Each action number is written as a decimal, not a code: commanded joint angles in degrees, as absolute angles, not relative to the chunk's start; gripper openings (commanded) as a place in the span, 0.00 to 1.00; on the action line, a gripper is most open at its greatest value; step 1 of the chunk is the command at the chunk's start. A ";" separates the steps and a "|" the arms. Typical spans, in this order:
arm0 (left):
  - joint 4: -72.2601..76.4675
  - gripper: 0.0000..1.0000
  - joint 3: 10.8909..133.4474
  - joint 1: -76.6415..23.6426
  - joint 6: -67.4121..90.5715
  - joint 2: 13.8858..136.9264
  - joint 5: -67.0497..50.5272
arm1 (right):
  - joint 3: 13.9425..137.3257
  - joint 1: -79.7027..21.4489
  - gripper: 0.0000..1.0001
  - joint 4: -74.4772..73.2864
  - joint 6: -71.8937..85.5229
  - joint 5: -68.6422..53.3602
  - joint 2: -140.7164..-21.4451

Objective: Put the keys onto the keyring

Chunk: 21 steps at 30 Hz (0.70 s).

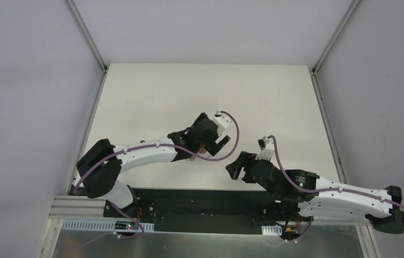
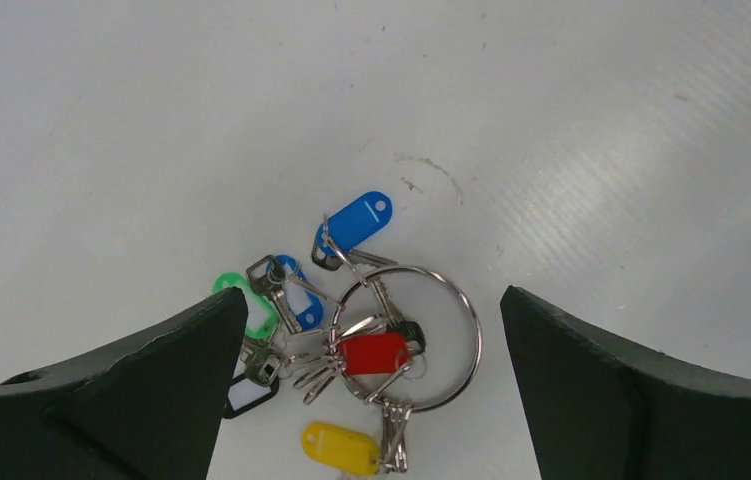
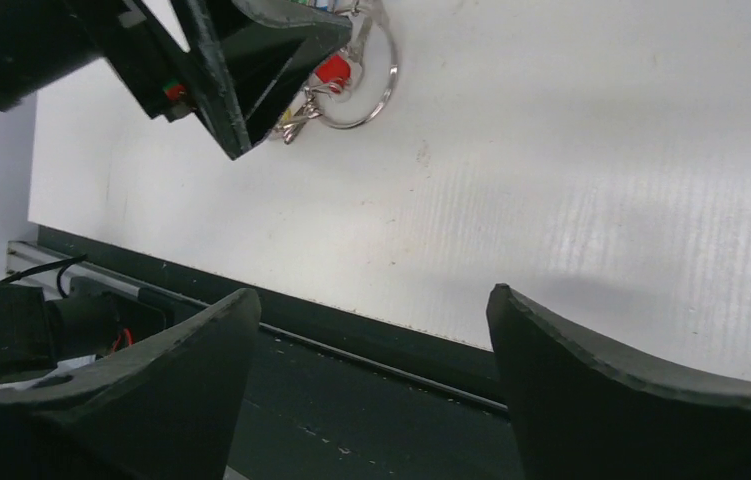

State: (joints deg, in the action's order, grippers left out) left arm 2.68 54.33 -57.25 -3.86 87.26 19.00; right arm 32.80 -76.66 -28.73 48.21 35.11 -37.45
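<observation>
Overhead, shows two arms bent inward over a white table (image 1: 151,97). Hides nearly all of the bunch under the left gripper (image 1: 210,142), leaving only a speck of red at its near side. Places the right gripper (image 1: 235,169) near it, closer to the table's front edge and apart from the bunch.

Close up, through the left wrist, reveals detail lost overhead: a large silver keyring (image 2: 472,330) lying flat on the table amid a tangle of small rings, keys and coloured tags. Finds the left fingers (image 2: 151,385) spread wide, released, one on each side of the bunch, gripping nothing. Sets the blue key (image 2: 360,219) at the bunch's far edge, just outside the keyring, long axis on a slant, blue head pointing up and right in this view, other end down-left toward the ring. Tucks the black key (image 2: 410,334) inside the keyring against a red tag (image 2: 375,353); too covered to tell its axis. Adds a yellow tag (image 2: 339,447) at the near edge, a blue-and-white tag (image 2: 301,305) to the left, and a green tag (image 2: 234,290) half hidden behind one finger.

Through the right wrist, shows the right fingers (image 3: 151,390) parted with nothing between, above the table's dark front edge. Catches the keyring and red tag small at the top, beside the left arm's black finger.
</observation>
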 commanded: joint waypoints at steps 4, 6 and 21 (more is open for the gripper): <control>0.56 0.99 62.72 -56.95 -1.00 84.45 13.37 | 40.26 -76.82 0.99 -38.46 49.48 43.50 -40.74; -3.08 0.99 64.81 -56.95 -0.31 83.29 13.17 | 41.91 -76.84 0.99 -40.20 49.56 45.95 -42.88; -21.69 0.99 68.05 -56.99 8.01 67.40 20.29 | 61.13 -76.82 0.99 -53.31 46.20 58.82 -62.11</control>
State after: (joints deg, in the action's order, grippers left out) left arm -14.74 66.39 -57.28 4.38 71.72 16.01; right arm 56.01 -76.66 -47.24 45.63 52.90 -58.67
